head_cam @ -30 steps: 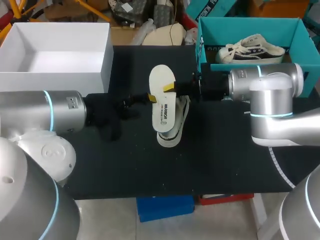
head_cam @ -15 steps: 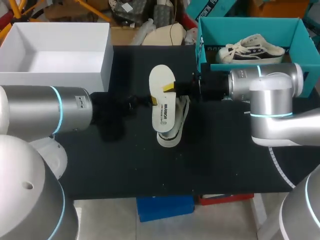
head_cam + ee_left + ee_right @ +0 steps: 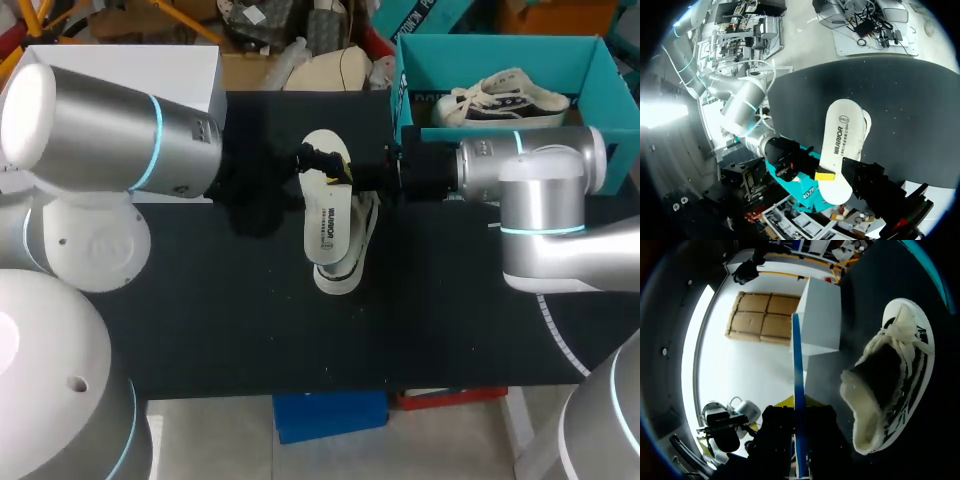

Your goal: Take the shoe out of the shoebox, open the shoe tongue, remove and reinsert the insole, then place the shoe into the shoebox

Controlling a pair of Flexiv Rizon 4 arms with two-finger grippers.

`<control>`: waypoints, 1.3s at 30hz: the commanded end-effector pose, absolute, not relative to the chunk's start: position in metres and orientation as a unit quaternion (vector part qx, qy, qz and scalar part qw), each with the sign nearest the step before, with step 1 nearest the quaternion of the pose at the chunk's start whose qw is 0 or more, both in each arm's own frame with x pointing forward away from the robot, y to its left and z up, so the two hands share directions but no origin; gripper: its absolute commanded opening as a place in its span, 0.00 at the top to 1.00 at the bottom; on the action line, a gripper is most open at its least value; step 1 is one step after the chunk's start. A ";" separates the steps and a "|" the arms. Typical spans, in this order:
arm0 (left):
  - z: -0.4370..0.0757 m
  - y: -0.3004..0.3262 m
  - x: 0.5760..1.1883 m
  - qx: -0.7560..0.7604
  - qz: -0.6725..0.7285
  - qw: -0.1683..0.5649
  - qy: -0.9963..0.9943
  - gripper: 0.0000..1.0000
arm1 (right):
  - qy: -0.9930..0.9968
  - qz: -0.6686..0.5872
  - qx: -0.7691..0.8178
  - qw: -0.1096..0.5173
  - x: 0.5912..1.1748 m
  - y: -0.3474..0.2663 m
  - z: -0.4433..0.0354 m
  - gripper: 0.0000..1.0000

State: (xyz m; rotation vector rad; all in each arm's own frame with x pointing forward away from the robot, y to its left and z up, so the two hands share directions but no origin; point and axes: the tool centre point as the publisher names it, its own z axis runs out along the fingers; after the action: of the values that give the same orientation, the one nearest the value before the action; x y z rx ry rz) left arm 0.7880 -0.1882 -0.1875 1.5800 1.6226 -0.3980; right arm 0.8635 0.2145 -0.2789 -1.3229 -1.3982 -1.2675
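My right gripper (image 3: 345,177) is shut on the cream insole (image 3: 325,215) and holds it flat above the white low-top shoe (image 3: 350,262), which lies on the black mat. In the right wrist view the insole (image 3: 799,380) shows edge-on as a blue strip between the fingers, with the shoe (image 3: 890,370) beside it. My left gripper (image 3: 318,160) hangs open over the insole's far end, with nothing between its fingers. In the left wrist view the insole (image 3: 840,145) lies ahead, pinched at its edge by the right gripper (image 3: 824,175).
The teal shoebox (image 3: 500,42) stands at the back right with a second shoe (image 3: 500,98) inside. A white open box (image 3: 190,58) stands at the back left, partly hidden by my left arm. Bare black mat lies toward the table's front edge.
My left arm has swung up and to the right, taking its gripper from the insole's left side to over its far end. The right gripper, insole and shoe have kept still.
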 end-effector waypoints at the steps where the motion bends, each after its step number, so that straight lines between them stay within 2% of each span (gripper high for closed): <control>1: -0.175 -0.179 0.786 0.641 0.022 0.190 0.744 0.00 | -0.555 -0.501 -0.525 0.407 0.864 0.215 -0.279 1.00; 20: -0.177 -0.177 0.785 0.635 0.031 0.182 0.750 0.00 | -0.555 -0.501 -0.525 0.407 0.864 0.215 -0.279 1.00; 26: -0.175 -0.187 0.784 0.660 -0.023 0.194 0.726 0.00 | -0.555 -0.501 -0.525 0.407 0.864 0.215 -0.279 1.00; 39: -0.185 -0.187 0.781 0.672 -0.052 0.202 0.710 0.00 | -0.555 -0.501 -0.525 0.407 0.864 0.215 -0.279 1.00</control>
State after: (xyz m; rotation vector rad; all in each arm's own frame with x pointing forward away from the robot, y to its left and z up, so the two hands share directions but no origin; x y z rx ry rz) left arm 0.7819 -0.1897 -0.1818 1.8754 1.9959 -0.1344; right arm 0.8635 0.2146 -0.2788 -1.3227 -1.3983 -1.2674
